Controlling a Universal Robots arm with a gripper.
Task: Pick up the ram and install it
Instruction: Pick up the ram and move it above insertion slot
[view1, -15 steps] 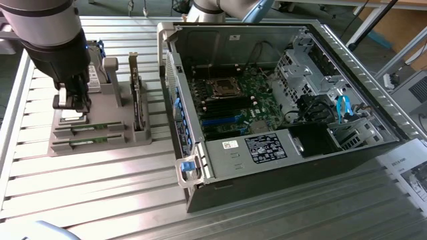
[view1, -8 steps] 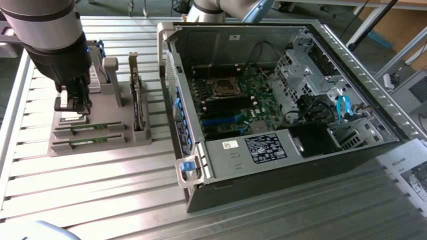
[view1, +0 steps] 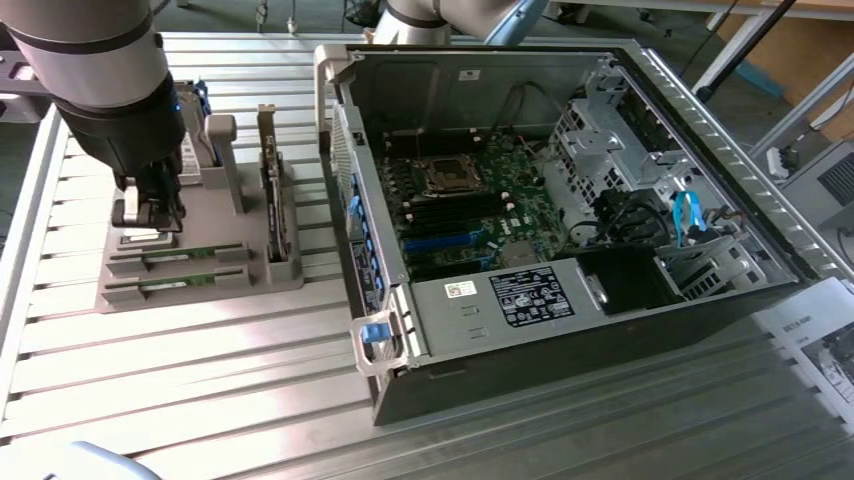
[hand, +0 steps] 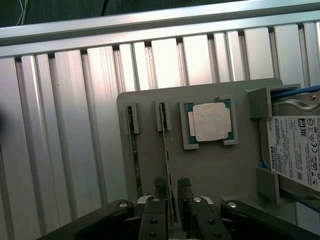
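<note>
Two ram sticks stand on edge in slots of a grey holder (hand: 210, 165). One ram stick (hand: 167, 150) runs between my fingertips; the other ram stick (hand: 132, 155) lies one slot further from the processor chip. My gripper (hand: 172, 189) is open, one finger (hand: 160, 187) on each side of the nearer stick, with a small gap. In the exterior view the gripper (view1: 144, 228) hangs low over the holder (view1: 194, 285) at that view's left, just above the green stick edges (view1: 180, 258).
A square silver processor chip (hand: 211, 121) and a hard drive (hand: 295, 150) share the holder. An upright card (view1: 274, 205) stands at its side. The open computer case (view1: 534, 200) with its motherboard (view1: 461, 215) lies to the exterior view's right on the slatted metal table (view1: 200, 380).
</note>
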